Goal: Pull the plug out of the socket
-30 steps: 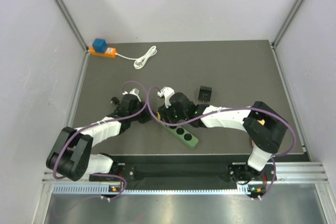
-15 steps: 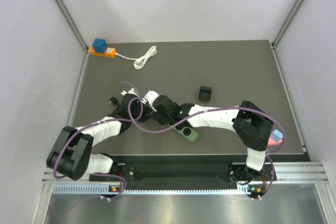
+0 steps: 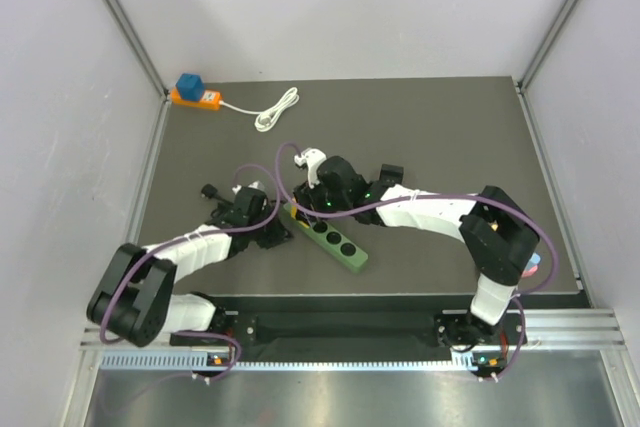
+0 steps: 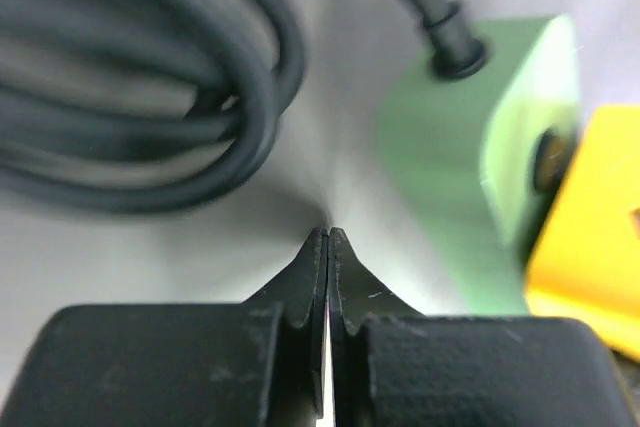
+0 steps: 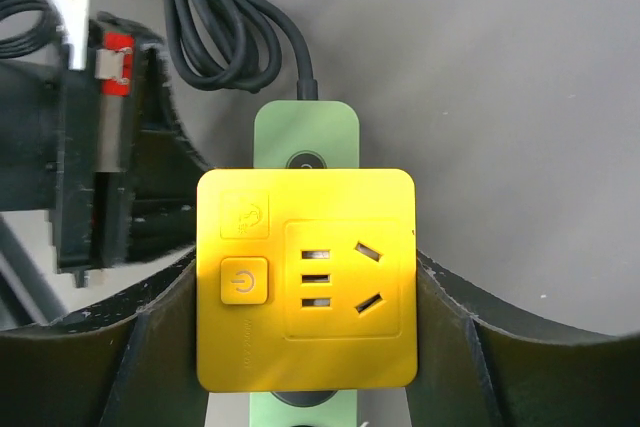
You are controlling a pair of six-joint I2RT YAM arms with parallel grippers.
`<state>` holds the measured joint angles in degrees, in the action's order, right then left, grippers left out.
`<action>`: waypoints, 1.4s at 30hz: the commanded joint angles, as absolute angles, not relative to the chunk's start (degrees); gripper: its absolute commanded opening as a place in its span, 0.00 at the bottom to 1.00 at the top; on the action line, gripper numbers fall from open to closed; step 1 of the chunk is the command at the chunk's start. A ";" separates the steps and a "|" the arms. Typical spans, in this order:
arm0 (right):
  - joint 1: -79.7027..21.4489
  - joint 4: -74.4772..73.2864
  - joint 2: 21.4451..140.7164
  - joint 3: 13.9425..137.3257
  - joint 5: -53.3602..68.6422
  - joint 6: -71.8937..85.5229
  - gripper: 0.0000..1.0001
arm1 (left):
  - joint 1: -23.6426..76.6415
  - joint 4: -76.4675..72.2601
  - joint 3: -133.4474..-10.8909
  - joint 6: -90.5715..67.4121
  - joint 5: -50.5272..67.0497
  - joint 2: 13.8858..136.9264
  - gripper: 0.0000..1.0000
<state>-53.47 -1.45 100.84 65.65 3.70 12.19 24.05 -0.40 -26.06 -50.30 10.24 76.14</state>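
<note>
Your right hand (image 3: 318, 205) is clamped on the yellow plug (image 5: 306, 279). Its fingers (image 5: 160, 347) sit against both sides, with the plug centred between them. The plug is seated on the green socket strip (image 5: 306, 132), at the end where the black cable (image 5: 225, 42) enters, and it's not yet out. So the grip is done and the pull is pending.

Next move, I'd say: draw straight away from the strip face, no twist.

Note the left hand (image 4: 328, 237) is pressed together and holding nothing, tips just beside the strip's cable end, low over the surface (image 5: 520, 67). It doesn't look to be pinning the strip. Expect the strip to lift with the plug unless you brace it first.
</note>
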 commanded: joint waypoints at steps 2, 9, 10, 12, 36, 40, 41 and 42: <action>-53.35 1.93 96.50 68.29 6.85 14.41 0.00 | 24.17 14.58 -26.19 -47.29 5.54 66.40 0.00; -52.91 4.04 96.68 66.97 6.77 20.37 0.00 | 23.56 12.58 -19.61 -51.76 8.96 45.22 0.49; -52.39 4.04 96.33 66.71 6.42 21.78 0.00 | 23.38 11.35 -17.34 -53.68 9.92 43.44 0.53; -51.51 5.00 95.89 66.19 6.06 26.27 0.00 | 23.29 6.08 -15.30 -55.10 15.36 39.56 0.59; -55.37 12.83 97.38 66.18 0.53 36.38 0.00 | 24.78 -13.89 -13.53 -61.62 24.26 53.96 0.75; -56.07 12.74 97.38 66.71 0.35 36.56 0.00 | 24.79 -15.20 -13.18 -62.05 22.06 55.46 0.62; -56.25 12.92 97.30 66.53 0.35 37.00 0.00 | 24.79 -15.03 -13.36 -62.05 20.58 55.55 0.56; -56.51 13.70 97.38 66.01 0.35 37.26 0.00 | 24.79 -14.33 -13.88 -61.88 20.04 55.46 0.51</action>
